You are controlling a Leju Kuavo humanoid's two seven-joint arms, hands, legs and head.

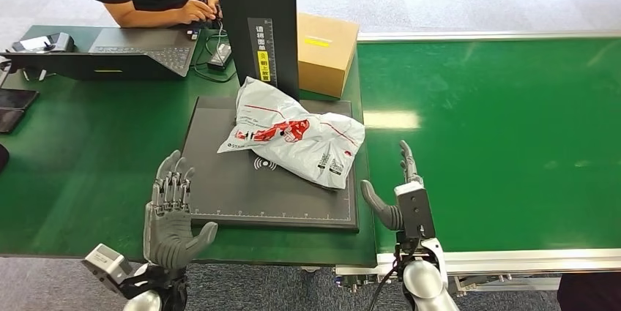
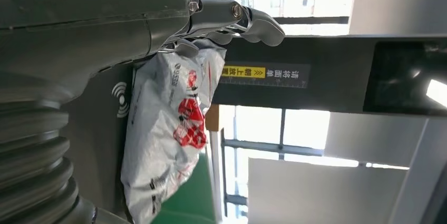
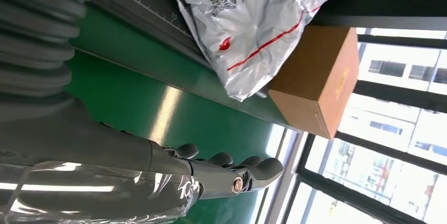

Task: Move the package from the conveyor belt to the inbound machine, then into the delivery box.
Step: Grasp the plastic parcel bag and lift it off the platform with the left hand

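A crumpled white plastic package with red printing lies on the dark grey scanning platform of the inbound machine, under its black upright column. The same package appears in the left wrist view and again as the package in the right wrist view. My left hand is open, fingers spread, hovering by the platform's near left corner. My right hand is open too, held edge-on just right of the platform's near right corner. Neither touches the package.
A brown cardboard box stands behind the platform, right of the column. The green conveyor belt stretches to the right. A laptop and a person's forearms are at the far left of the green table.
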